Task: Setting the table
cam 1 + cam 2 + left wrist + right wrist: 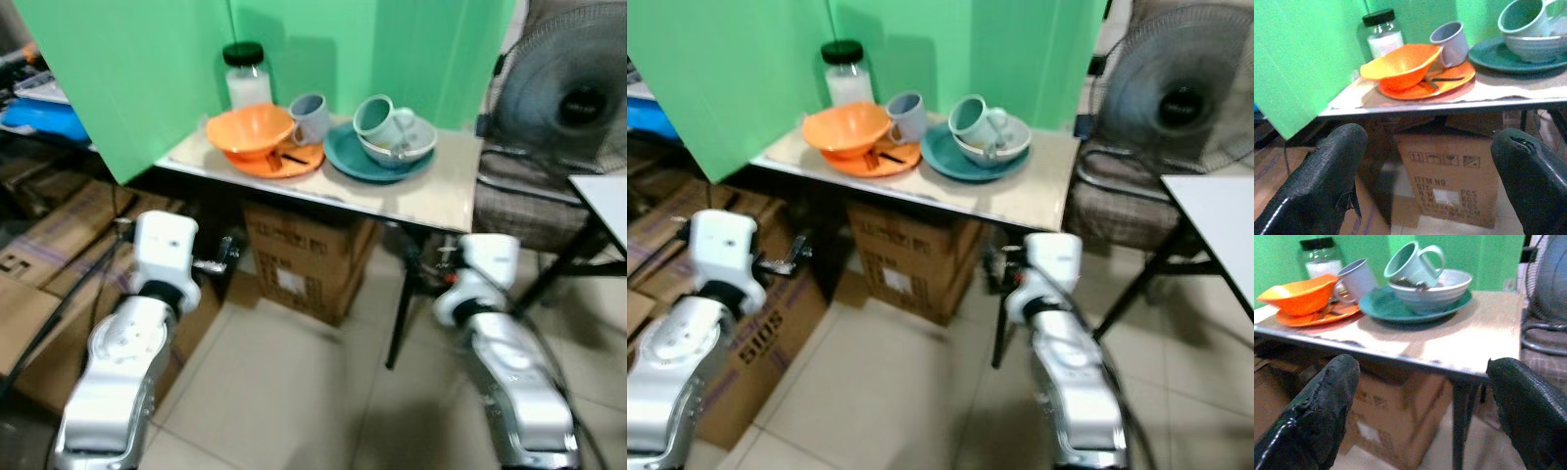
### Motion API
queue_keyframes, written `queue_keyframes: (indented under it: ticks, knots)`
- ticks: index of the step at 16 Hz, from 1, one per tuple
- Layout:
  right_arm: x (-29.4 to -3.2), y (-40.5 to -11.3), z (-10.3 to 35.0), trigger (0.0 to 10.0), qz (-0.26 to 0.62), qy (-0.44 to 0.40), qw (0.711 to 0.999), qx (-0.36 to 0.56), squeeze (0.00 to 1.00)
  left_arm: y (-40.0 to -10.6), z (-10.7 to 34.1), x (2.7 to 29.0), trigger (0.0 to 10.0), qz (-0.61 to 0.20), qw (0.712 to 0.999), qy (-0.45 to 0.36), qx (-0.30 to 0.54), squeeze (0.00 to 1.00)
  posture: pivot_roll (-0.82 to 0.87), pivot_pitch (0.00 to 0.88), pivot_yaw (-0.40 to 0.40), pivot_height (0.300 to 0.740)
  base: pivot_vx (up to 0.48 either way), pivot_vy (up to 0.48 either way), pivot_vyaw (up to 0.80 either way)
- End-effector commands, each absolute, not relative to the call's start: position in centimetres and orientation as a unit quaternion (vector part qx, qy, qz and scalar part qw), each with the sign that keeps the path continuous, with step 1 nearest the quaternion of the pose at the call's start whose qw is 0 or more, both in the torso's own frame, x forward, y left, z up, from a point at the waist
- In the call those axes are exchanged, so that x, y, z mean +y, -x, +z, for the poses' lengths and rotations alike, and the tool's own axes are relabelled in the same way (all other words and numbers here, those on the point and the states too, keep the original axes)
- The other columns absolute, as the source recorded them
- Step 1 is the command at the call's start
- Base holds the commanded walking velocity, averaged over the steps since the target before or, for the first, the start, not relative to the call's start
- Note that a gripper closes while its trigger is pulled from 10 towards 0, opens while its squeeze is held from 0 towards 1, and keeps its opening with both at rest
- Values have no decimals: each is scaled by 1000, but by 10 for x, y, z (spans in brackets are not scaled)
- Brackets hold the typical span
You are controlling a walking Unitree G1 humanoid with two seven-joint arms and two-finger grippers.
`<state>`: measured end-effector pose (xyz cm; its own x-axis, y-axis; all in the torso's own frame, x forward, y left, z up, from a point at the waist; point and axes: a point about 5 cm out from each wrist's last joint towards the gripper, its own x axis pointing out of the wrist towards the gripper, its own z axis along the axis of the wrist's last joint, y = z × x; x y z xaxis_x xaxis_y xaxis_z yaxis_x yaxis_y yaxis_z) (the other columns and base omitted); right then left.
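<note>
Green screen [147, 69] behind a small table [441, 191], box [304, 259] under it, fan [578, 93] at right. Eye views: orange bowl [250, 129] tilted on orange plate [294, 160], grey mug [312, 117] beside, jar [246, 76] behind; teal plate [343, 152] w/ pale bowl [411, 147] holding a tipped mug [377, 119]. Both arms low, short of table. L wrist: left gripper [1430, 171] fingers spread wide, empty. R wrist: right gripper [1420, 406] likewise apart, empty, facing table edge.

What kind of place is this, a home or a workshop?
Probably a storage or test corner of a home: cardboard boxes sit under a small table of dishes, a green screen stands behind it, and a fan is beside it.
</note>
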<state>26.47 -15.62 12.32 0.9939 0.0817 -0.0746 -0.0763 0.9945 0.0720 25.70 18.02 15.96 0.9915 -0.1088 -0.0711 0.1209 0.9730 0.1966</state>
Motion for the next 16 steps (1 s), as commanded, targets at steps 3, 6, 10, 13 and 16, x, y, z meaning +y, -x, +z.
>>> queue_keyframes:
  ticks: [3,6,10,13,16]
  knots:
    - [-149,-265,130,10000,47,-41,998,27,0,-259,166,187,10000,-45,994,-93,26,82,-3,35,61,740,291,0,0]
    - [-151,-265,130,10000,42,-42,998,28,0,-260,165,186,10000,-47,994,-91,27,82,-6,37,68,740,292,0,0]
    - [-151,-266,132,10000,40,-52,997,27,0,-262,167,184,10000,-49,994,-91,27,82,-5,39,67,740,290,0,0]
    - [-151,-268,136,10000,41,-55,997,20,0,-262,169,184,10000,-50,994,-98,23,78,-6,44,62,740,289,0,-415]
    - [-150,-269,139,10000,44,-53,998,16,0,-262,171,183,10000,-54,993,-105,21,78,-5,48,59,740,287,0,0]
